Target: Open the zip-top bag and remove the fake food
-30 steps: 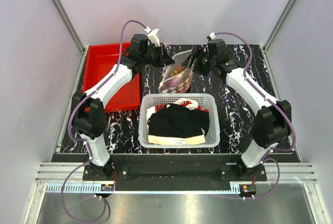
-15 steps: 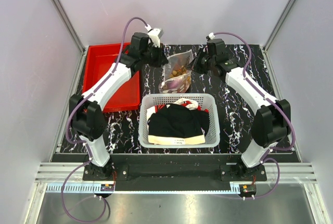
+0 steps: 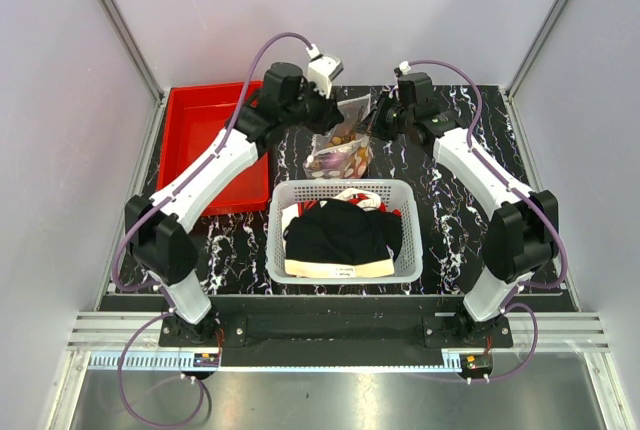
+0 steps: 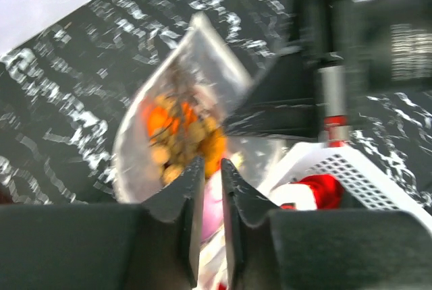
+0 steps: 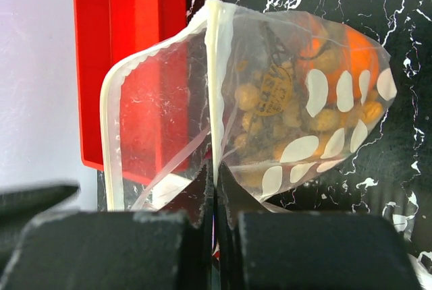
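The zip-top bag (image 3: 341,149) hangs tilted over the black marbled table, just behind the white basket. Through its clear plastic show the fake food (image 5: 317,111): tan nut-like balls and an orange piece. My right gripper (image 5: 214,177) is shut on one lip of the bag's mouth at the white zip strip, and the other lip (image 5: 111,128) bows away to the left. In the left wrist view, my left gripper (image 4: 211,168) stands just short of the bag (image 4: 172,114). Its jaws are a narrow slit apart with nothing between them. From above, the left gripper (image 3: 326,118) sits at the bag's upper left and the right gripper (image 3: 377,122) at its upper right.
A red bin (image 3: 205,145) lies at the back left, seen through the bag in the right wrist view (image 5: 128,34). A white mesh basket (image 3: 340,187) of black and white clothes stands in front of the bag. The right arm's black body (image 4: 364,40) is close to the left gripper.
My right gripper has shut on the bag's lip. The left arm has swung right toward the bag and its jaws have parted slightly. The bag has sagged and shifted a little.
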You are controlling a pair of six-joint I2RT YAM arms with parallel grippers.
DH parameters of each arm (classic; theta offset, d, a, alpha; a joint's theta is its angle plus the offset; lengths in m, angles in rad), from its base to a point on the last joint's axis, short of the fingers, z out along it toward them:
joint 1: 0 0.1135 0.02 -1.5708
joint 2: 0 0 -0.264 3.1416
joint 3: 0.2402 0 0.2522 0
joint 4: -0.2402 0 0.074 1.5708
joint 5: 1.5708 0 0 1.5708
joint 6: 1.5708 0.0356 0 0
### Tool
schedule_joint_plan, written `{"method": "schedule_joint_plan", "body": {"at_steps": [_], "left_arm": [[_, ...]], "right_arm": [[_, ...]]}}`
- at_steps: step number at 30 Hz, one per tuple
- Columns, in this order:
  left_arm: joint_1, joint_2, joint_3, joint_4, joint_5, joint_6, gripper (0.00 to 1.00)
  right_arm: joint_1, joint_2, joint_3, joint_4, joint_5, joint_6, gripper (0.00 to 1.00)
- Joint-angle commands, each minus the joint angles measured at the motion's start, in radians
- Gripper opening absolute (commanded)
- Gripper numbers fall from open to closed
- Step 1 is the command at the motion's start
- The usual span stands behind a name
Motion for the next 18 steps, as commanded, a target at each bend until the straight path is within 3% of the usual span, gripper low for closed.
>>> {"method": "schedule_joint_plan", "body": {"at_steps": [1,9,16,18], "left_arm": [[-0.023,-0.016,0.01,0.08,0.051,0.034,0.14],[-0.023,0.09,0.03,0.018,0.112,0.078,0.11],[-0.023,0.061,-0.062,0.023,0.216,0.192,0.24],[-0.023,0.059,-0.074,0.03,0.23,0.204,0.32]], "right_arm": [[0.011,-0.015,0.043,0.022,-0.036,-0.008,0.0],[0.011,-0.03,0.033,0.025,-0.042,-0.012,0.0],[0.011,-0.027,0.04,0.031,-0.064,-0.02,0.0],[0.01,-0.025,0.04,0.031,-0.067,-0.021,0.0]]}}
